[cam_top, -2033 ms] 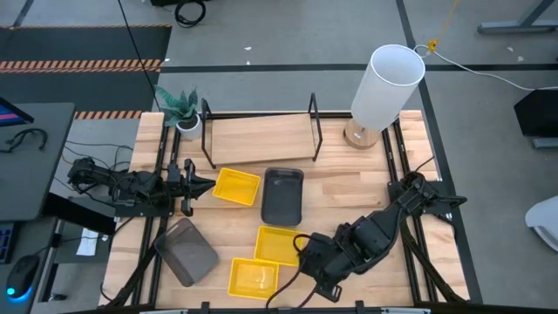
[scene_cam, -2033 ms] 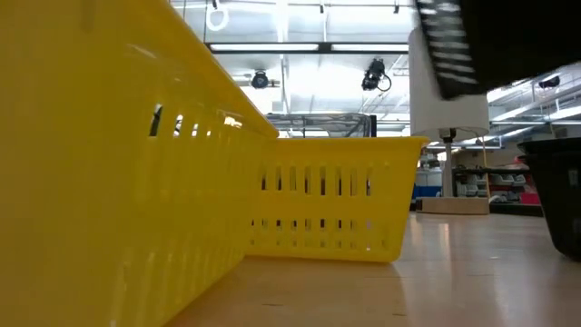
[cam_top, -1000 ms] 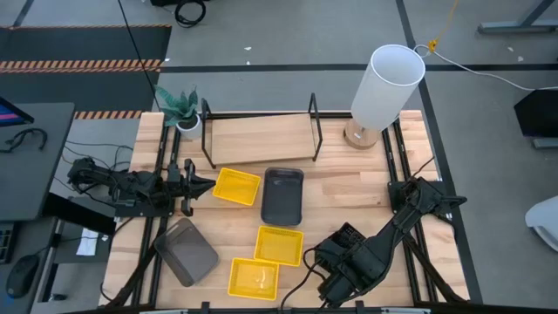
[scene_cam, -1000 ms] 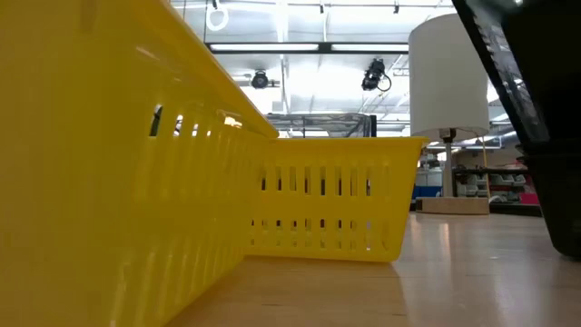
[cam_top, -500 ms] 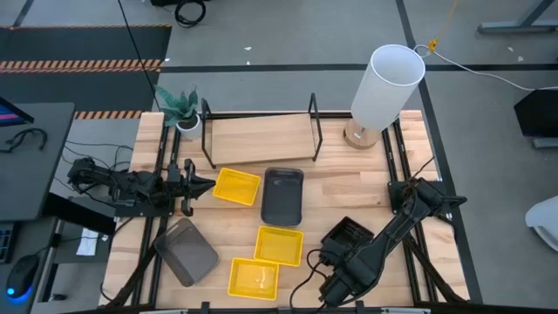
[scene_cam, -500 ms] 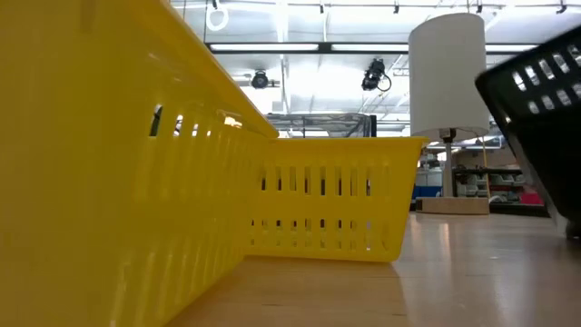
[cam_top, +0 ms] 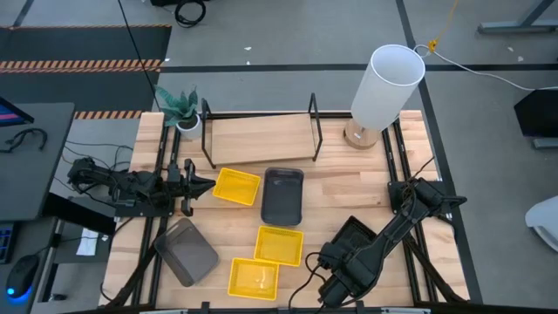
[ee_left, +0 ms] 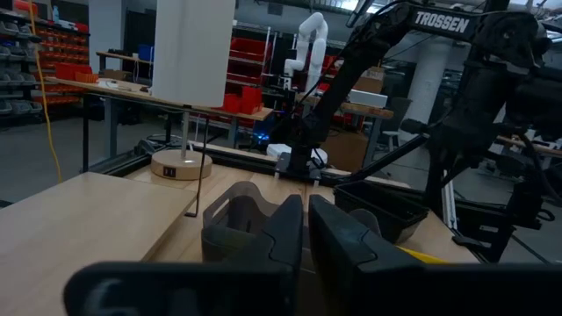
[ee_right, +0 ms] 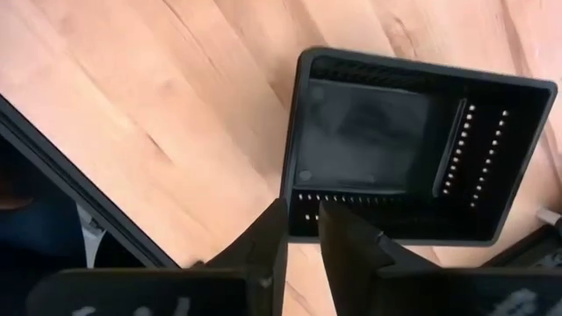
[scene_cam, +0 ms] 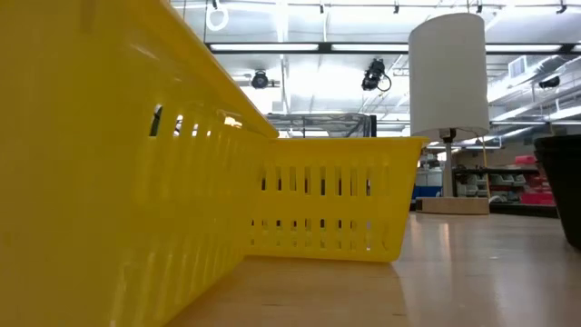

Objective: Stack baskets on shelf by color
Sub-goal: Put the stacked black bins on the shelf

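My right gripper point(cam_top: 335, 256) is letting go of a small black perforated basket point(cam_top: 357, 235) near the table's front right; the basket also shows in the right wrist view point(ee_right: 404, 145) and at the low view's right edge point(scene_cam: 565, 186). My left gripper point(cam_top: 199, 185) waits shut and empty at the table's left, beside a yellow basket point(cam_top: 236, 187). Two more yellow baskets point(cam_top: 279, 245) point(cam_top: 254, 277) and two dark grey baskets point(cam_top: 282, 195) point(cam_top: 186, 250) rest on their bottoms on the table. The shelf point(cam_top: 261, 138), a wooden board between black wire frames, lies at the far side. My right gripper is letting go of the black basket at a side wall close to a corner point(ee_right: 295, 211), one finger inside point(ee_right: 344, 235) and one outside point(ee_right: 274, 235). The fingers come from above, pointing down. The basket is level, opening up, low at the table top; whether it rests there I cannot tell.
A tall white cylinder lamp point(cam_top: 386, 87) stands at the far right, a small potted plant point(cam_top: 180, 109) at the far left. Bare wood lies between the grey basket and the right arm. In the low view the yellow baskets point(scene_cam: 336, 200) fill the left and middle.
My right gripper has carried the black basket from beside the front yellow baskets toward the table's right edge and down. The basket hung high and tipped; now it is level and low by the table top.
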Available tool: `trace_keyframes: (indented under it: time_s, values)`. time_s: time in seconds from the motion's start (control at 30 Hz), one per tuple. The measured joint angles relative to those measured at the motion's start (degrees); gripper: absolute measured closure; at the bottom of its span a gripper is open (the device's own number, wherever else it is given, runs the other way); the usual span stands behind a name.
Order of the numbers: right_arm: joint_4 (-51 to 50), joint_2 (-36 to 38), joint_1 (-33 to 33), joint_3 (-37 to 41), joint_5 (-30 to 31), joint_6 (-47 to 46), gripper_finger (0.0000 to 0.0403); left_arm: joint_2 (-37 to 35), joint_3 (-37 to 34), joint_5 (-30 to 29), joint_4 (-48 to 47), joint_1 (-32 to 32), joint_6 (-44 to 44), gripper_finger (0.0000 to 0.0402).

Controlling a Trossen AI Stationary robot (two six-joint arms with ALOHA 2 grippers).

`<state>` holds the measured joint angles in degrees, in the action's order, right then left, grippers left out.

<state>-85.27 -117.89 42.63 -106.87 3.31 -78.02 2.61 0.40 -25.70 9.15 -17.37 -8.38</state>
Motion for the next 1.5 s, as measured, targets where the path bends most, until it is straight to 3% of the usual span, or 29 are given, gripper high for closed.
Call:
trace_keyframes:
  time_s: [0.37, 0.97, 1.33, 1.5]
  values:
    - [2.0, -0.2, -1.7, 0.6, 1.0, -2.4, 0.0303, 0.0, 0.0, 0.0, 0.0, 0.0, 0.0, 0.0371]
    - [12.9, 0.0, -3.0, 12.9, -1.9, -4.5, 0.0235, 0.0, 0.0, 0.0, 0.0, 0.0, 0.0, 0.0373]
    - [22.5, 0.0, -4.7, 21.3, -3.4, -1.2, 0.0241, 0.0, 0.0, 0.0, 0.0, 0.0, 0.0, 0.0366]
    - [23.0, 0.0, -5.6, 21.8, -3.4, 1.8, 0.0266, 0.0, 0.0, 0.0, 0.0, 0.0, 0.0, 0.0372]
